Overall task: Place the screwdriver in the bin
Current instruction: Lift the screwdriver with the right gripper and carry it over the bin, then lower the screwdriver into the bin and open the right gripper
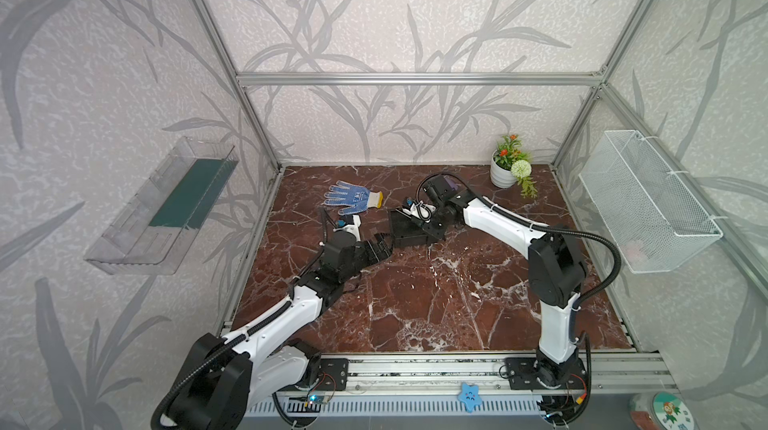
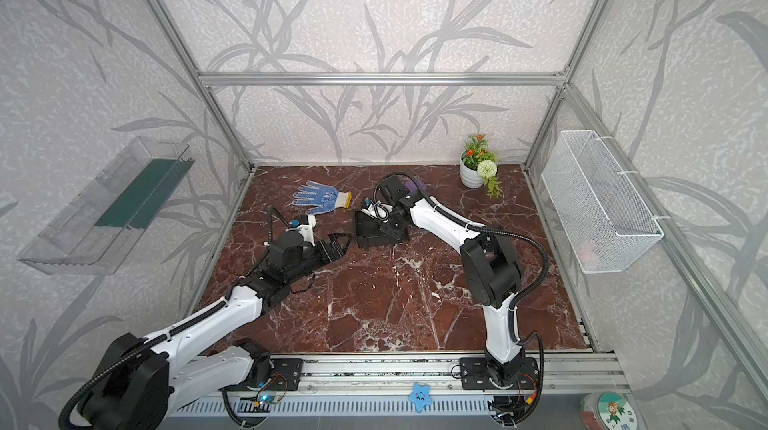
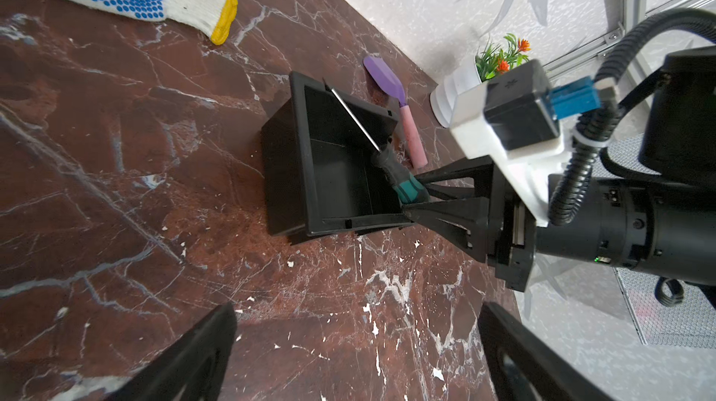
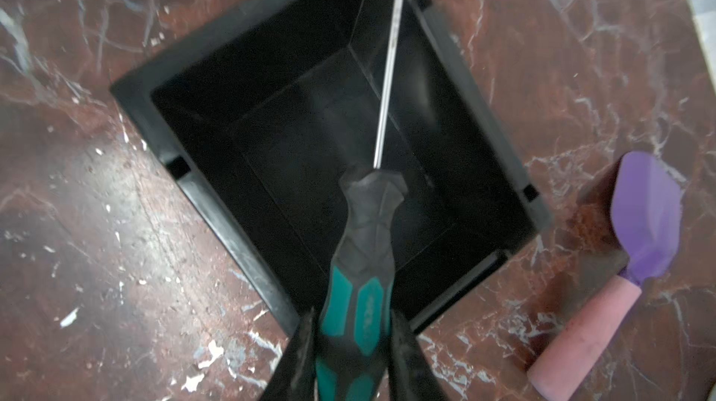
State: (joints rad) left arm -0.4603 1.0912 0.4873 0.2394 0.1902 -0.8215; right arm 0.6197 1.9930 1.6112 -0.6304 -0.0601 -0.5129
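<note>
**Grip.** The right gripper (image 4: 352, 344) is pressed onto the green-and-black handle of the screwdriver (image 4: 364, 263), which is held by its butt end. The left gripper (image 3: 356, 310) is spread wide and holds nothing.

**Location.** The screwdriver is held above the bin (image 4: 215, 201), not yet laid in it. In a top view the bin (image 1: 405, 236) lies just toward 12 o'clock of table centre. The right gripper reaches in from about 3 o'clock, and the left gripper (image 1: 380, 247) stands near the bin at about 8 o'clock. The tool itself is hidden there by the wrist.

**Deciding relation.** The long axis runs straight out from the right gripper, diagonally across the bin. The handle is over the near corner and the tip is at the far rim. Whether the tip touches that rim cannot be told.

**Judgement.** The placing step is judged nearly complete and falls to the right arm. If the screwdriver is released as it stands, the shaft may be left propped on the rim.
</note>
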